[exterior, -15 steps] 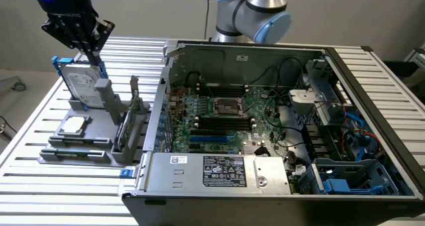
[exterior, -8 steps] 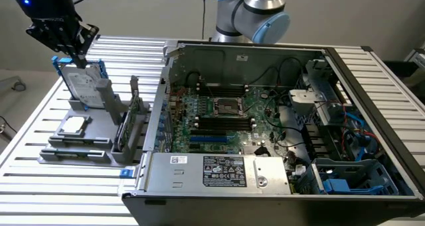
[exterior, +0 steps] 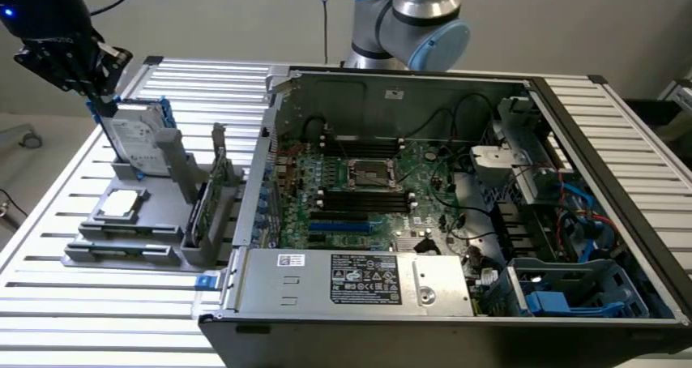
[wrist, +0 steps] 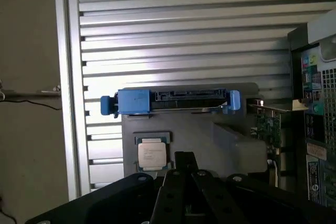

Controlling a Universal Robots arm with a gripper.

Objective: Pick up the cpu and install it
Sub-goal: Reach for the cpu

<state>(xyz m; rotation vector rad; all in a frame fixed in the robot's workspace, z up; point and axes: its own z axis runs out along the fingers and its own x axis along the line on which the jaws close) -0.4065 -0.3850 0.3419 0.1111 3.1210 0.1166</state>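
Well below the closed, empty hand [exterior: 106, 103], the cpu [exterior: 119, 204] lies flat, untouched.

Slatted aluminium table [exterior: 97, 311], plain pale wall [exterior: 238, 19] behind, beige floor [exterior: 27, 177] beside it.

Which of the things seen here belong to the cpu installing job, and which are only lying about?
For the job:
- cpu, lying flat in the grey holder
- socket on the motherboard
- pincer, well above the cpu

Lying about:
- hard drive with blue bracket, upright in the holder
- power supply
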